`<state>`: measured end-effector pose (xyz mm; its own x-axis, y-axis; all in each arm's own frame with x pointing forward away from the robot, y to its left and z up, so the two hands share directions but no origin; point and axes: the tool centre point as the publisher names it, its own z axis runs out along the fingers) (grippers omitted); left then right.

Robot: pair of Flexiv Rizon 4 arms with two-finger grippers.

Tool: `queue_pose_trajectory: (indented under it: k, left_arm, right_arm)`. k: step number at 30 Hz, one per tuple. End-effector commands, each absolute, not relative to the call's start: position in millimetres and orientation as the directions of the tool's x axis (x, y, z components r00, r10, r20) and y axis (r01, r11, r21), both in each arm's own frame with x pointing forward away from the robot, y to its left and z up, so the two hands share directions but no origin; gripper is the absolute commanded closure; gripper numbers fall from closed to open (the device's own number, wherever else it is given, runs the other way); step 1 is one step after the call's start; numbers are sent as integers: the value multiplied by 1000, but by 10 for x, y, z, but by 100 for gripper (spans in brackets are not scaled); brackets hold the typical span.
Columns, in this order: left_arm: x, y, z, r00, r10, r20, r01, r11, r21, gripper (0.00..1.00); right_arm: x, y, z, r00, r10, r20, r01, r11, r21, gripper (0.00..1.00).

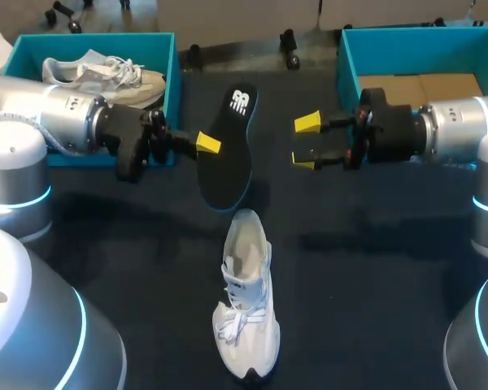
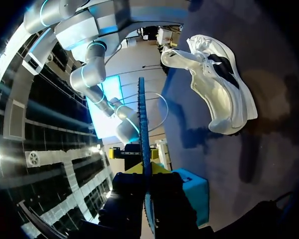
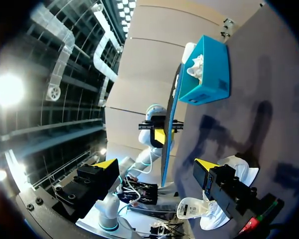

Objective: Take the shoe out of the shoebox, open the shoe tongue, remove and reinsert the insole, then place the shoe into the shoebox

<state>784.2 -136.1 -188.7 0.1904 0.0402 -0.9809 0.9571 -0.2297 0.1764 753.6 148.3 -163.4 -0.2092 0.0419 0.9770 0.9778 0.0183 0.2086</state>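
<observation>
A black insole (image 1: 228,150) with a blue edge hangs above the table's middle, pinched at its side by my left gripper (image 1: 207,144), which is shut on it. In the left wrist view the insole (image 2: 143,124) stands edge-on between the fingers of that gripper (image 2: 147,172). My right gripper (image 1: 305,142) is open just right of the insole, not touching it. From the right wrist, the insole (image 3: 169,129) is ahead of the open right gripper (image 3: 157,164). The white shoe (image 1: 246,305) lies on the table nearer me, its opening facing up, and shows again (image 2: 217,84) (image 3: 239,172).
A teal shoebox (image 1: 172,77) at the back left holds a second pale shoe (image 1: 106,73). Another teal shoebox (image 1: 346,61) at the back right shows its bare cardboard bottom. The dark tabletop (image 1: 366,268) spreads around the white shoe.
</observation>
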Motion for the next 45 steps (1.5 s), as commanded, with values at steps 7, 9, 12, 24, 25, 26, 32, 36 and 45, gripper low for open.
queue_pose_trajectory:
  k: [7,9,12,24,25,26,32,36,45]
  left_arm:
    - [7802,-1555,-2028,163,24,-986,969,-193,156,100]
    - [7800,-1578,-2030,159,21,-987,971,-187,152,100]
    - [7823,-1612,-2028,151,18,-988,974,-173,146,100]
    - [7906,-1669,-2035,128,20,-992,980,-158,124,100]
    - [7906,-1669,-2035,128,20,-992,980,-158,124,100]
    - [7906,-1669,-2035,128,20,-992,980,-158,124,100]
    - [7906,-1669,-2035,128,20,-992,980,-158,124,100]
    - [7906,-1669,-2035,128,20,-992,980,-158,124,100]
    - [7906,-1669,-2035,128,20,-992,980,-158,124,100]
  right_arm:
    - [7462,1780,-1825,-109,50,993,992,-51,111,0]
    - [7449,1825,-1841,-92,58,994,994,-55,95,0]
    - [7438,1893,-1858,-77,63,995,995,-55,81,0]
    - [7388,2005,-1894,-29,63,998,998,-54,32,0]
    - [7388,2005,-1894,-29,63,998,998,-54,32,0]
    - [7388,2005,-1894,-29,63,998,998,-54,32,0]
    - [7369,2063,-1863,-28,71,997,998,-60,32,0]
    - [7355,2172,-1860,-24,100,995,998,-50,29,0]
    - [7336,2254,-1822,8,164,986,1000,-27,-4,0]
